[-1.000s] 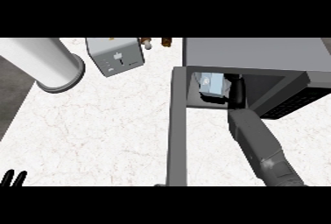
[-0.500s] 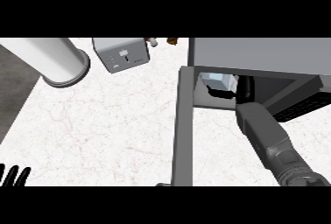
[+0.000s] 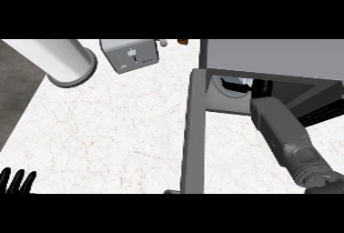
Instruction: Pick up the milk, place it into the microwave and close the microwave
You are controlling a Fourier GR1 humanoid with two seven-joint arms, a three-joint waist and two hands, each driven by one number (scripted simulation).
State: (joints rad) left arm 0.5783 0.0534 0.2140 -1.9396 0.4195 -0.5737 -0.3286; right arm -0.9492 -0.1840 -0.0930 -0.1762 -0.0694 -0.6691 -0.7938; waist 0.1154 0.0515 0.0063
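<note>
The microwave stands at the upper right of the head view, its door swung open toward me as a grey bar. Inside its mouth shows part of the white milk carton. My right forearm reaches up into the opening. My right hand is mostly hidden under the microwave's top edge, with black fingers curled across the carton. Whether the carton rests on the microwave floor cannot be seen. My left hand rests open at the lower left corner, fingers up.
A large white cylinder stands at the upper left beside a grey toaster. Two small items sit behind the toaster. The white marble counter ends at a dark strip on the left.
My right arm has pushed further up into the microwave, carrying the milk deeper inside, so less of the carton and hand shows. The left hand stays at the lower left.
</note>
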